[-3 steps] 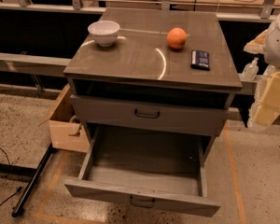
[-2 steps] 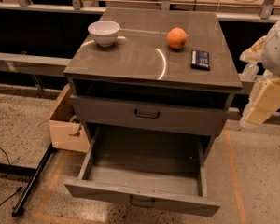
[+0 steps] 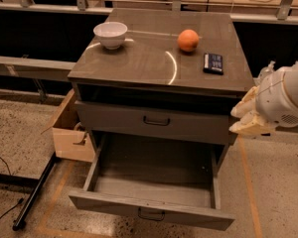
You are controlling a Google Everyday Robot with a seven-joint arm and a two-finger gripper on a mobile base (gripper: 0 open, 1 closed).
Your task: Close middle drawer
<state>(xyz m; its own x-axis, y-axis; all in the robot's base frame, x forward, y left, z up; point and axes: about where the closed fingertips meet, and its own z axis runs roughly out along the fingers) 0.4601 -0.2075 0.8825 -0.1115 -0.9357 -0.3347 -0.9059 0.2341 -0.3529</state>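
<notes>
The grey cabinet (image 3: 139, 63) stands in the middle of the camera view. Its middle drawer (image 3: 149, 209) is pulled far out toward me and looks empty inside, with a small dark handle (image 3: 151, 214) on its flat front. The uppermost drawer (image 3: 156, 122) above it sits almost flush. The lowest drawer is hidden under the open one. My gripper (image 3: 246, 119) hangs at the right of the cabinet, level with the uppermost drawer's right end, on the white arm (image 3: 285, 95). It is above and to the right of the open drawer and not touching it.
On the cabinet top are a white bowl (image 3: 110, 33), an orange (image 3: 188, 40) and a small dark flat object (image 3: 213, 63). An open cardboard box (image 3: 69, 133) sits on the floor at the left, with a black pole (image 3: 35, 192) lying beside it. Benches run along the back.
My arm and gripper have moved left and a little down, closer to the cabinet's right side. The drawers and the items on top have not moved.
</notes>
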